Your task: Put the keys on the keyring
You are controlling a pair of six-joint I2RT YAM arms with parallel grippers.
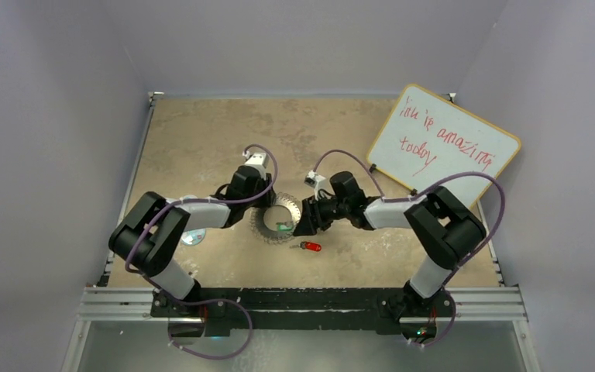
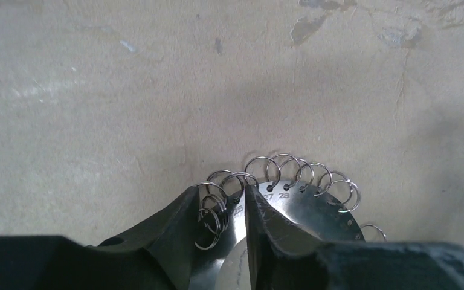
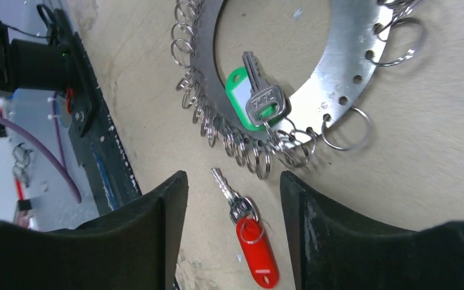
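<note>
worn tan tabletop (image 1: 201,132) boxed by pale grey walls, scribbled whiteboard (image 1: 441,147) leaning far right. left gripper (image 2: 222,193) low, fingers parted over keyring (image 2: 296,208) rim among loops. right gripper (image 3: 232,175) spread wide above red key (image 3: 257,248) just beside ring; green key (image 3: 244,99) lying across ring's band.

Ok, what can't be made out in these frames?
Left wrist: whether the left gripper actually touches the keyring; its own fingers cover the rim.
Right wrist: whether the green key is hooked onto a loop; the loops overlap there. The keyring's far part is cut by the top edge.
Top view: the green key is too small, beside the right gripper.
</note>
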